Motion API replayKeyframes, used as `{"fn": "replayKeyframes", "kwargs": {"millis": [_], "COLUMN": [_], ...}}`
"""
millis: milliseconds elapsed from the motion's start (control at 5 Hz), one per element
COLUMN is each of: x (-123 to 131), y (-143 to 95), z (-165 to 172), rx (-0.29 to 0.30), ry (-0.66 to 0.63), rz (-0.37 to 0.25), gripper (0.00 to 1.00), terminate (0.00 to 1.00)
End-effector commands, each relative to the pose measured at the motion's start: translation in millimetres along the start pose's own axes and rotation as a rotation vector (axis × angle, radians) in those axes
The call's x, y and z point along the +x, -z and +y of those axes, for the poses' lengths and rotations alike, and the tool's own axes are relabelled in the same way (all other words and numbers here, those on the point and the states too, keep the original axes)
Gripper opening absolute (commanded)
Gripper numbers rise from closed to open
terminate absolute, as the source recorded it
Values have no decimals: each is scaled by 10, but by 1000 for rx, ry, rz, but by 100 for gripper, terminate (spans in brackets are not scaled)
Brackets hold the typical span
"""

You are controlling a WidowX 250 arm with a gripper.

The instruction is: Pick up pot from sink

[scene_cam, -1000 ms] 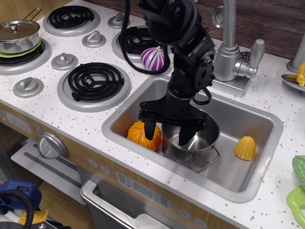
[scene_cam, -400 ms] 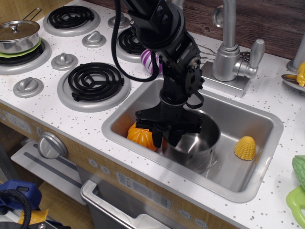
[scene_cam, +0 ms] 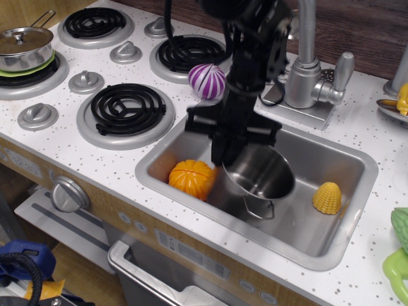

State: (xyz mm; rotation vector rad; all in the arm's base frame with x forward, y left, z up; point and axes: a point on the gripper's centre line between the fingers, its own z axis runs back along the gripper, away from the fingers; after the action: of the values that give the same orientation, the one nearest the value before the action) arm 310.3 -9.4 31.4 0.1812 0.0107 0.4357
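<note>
White speckled countertop across most of the view, dark wood panelling behind its far edge, tan toy-oven front with a silver knob under its near edge. Four black coil burners over the left half, with a lidded steel pan on a green ring at the far left edge. Set into the right half, toward the near edge: brushed-steel sink, silver faucet rising at its far rim. Black arm dropping from the top edge into the basin, ending in the gripper, fingers drawn close together and clamped on the left rim of the pot. Pot tilted, mouth leaning toward the far right, a wire loop handle hanging on its near side, sitting just below and right of the fingertips, seemingly raised off the basin floor on its left side. Orange toy pumpkin just beside the pot at the sink's left end, fully in view; yellow ridged toy well apart at the right end. Purple-and-white striped ball on the counter between the far burner and the sink. Green toy at the right edge. Against the frame a moment ago: arm higher and further right, pot pulled up and tipped, pumpkin no longer half hidden behind the fingers, striped ball uncovered.
</note>
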Motion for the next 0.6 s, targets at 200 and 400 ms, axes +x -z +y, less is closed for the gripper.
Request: {"fn": "replayKeyframes", "kwargs": {"millis": [200,400], "x": [145,165], "y": [-680,-901], "z": [11,-65], "rx": [-20,-3], "ry": [-9,-24], "rz": [-69,-58], "gripper": [0,0], "terminate": [0,0]}}
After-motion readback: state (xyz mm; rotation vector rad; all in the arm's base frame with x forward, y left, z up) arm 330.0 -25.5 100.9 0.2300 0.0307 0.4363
